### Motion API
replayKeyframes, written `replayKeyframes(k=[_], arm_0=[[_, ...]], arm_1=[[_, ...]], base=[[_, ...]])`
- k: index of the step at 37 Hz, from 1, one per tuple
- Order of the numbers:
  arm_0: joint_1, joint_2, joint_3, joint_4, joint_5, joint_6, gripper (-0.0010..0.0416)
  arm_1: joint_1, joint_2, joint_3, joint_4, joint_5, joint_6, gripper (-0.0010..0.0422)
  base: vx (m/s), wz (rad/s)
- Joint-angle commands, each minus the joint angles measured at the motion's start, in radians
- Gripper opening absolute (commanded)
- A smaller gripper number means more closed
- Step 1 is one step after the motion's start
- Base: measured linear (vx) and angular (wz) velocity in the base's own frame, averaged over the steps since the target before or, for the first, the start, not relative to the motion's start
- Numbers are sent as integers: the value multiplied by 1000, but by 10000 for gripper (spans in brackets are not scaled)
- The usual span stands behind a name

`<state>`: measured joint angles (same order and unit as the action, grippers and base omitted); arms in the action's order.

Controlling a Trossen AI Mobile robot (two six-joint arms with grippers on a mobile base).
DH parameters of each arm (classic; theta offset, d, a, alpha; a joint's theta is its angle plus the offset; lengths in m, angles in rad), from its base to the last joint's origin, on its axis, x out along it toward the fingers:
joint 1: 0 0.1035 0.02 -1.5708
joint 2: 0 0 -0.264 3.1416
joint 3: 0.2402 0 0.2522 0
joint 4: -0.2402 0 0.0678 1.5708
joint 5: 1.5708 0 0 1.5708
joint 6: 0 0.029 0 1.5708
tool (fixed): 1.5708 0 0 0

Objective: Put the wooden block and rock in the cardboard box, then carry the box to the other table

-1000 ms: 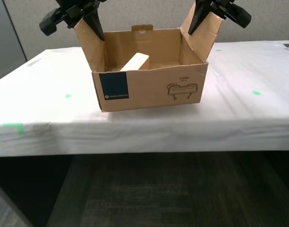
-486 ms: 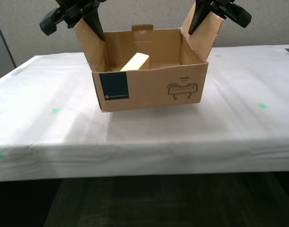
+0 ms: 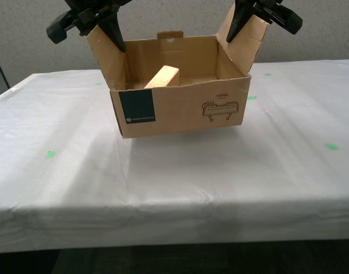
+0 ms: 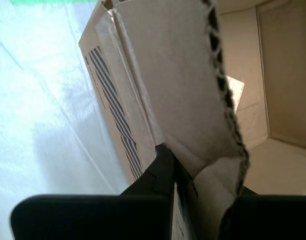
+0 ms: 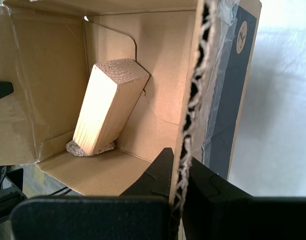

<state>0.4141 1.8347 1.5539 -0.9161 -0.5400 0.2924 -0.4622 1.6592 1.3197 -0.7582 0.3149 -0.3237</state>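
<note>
Cardboard box (image 3: 180, 108) aloft above other table (image 3: 288, 160). My first gripper (image 5: 177, 172) and my second gripper (image 4: 174, 165) each clamp a side flap. Wooden block (image 5: 110, 107) tilted inside, lower end on rock (image 5: 75, 148).

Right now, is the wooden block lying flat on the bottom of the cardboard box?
No. In the first wrist view the wooden block stands tilted inside the cardboard box, its top leaning against a wall.
</note>
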Motion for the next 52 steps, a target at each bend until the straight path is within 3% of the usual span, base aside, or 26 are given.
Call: replayKeyframes(k=[1,5,13,16,19,22,28,32,41,43,47,52], arm_0=[[8,0,3,18,-53,4,-1],[8,0,3,17,-53,8,-1],[15,0,3,38,-50,53,-1],[14,0,3,58,-8,63,-1],[12,0,3,58,43,110,-1],[12,8,3,64,46,120,-1],[4,9,3,79,68,124,-1],[-30,9,3,85,93,126,-1],[-187,16,16,116,84,127,-1],[-221,30,32,114,52,124,-1],[-266,82,77,115,-59,108,-1],[-257,141,130,112,-57,85,-1]], arm_1=[[-4,-1,3,10,68,27,-1],[-4,-1,3,9,68,36,-1],[-3,-1,3,53,68,45,-1],[-3,-1,6,83,68,43,-1],[-4,20,29,67,83,43,-1],[-4,53,64,40,91,43,-1],[-4,123,146,46,23,27,-1],[-4,179,227,42,19,20,-1],[-4,411,537,-85,19,44,-1],[-4,454,600,-106,18,44,-1],[-4,521,704,-160,15,44,-1],[-3,562,756,-190,9,44,-1]], base=[[129,-5],[112,5],[34,5],[-4,2],[-15,14],[-4,4],[0,0],[0,0],[0,0],[0,0],[0,0],[0,0]])
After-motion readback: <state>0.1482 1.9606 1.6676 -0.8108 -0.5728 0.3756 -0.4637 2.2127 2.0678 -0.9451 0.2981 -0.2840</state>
